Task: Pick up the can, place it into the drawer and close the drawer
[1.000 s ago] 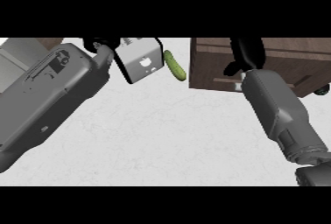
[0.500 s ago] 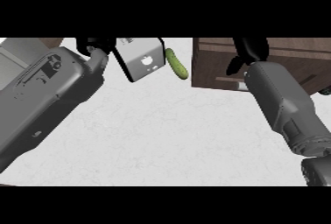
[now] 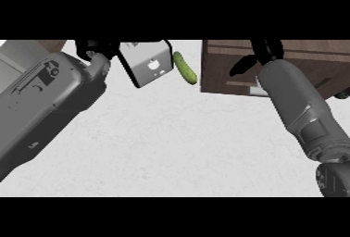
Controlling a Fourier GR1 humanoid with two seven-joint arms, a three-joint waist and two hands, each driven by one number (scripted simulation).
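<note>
At the top right, your right hand (image 3: 263, 52) sits over the wooden drawer (image 3: 226, 65) with fingers curled; you cannot see the can, which may be hidden inside them. Your left hand (image 3: 96, 47) shows at the top left, fingers unreadable, beside an object (image 3: 147, 65) that cannot be identified for sure and a green cucumber (image 3: 184, 68) on the counter (image 3: 171, 139).

This looks like a kitchen. A pale, speckled stone-like bench (image 3: 171, 148) fills most of the view, the sort of top found on kitchen units. At its far right stands a dark wooden cabinet (image 3: 226, 65) with drawer fronts and a small metal handle (image 3: 258, 91). Food lies out on the bench: a green cucumber (image 3: 184, 68) just beside an object, though what that is cannot be told for sure.
</note>
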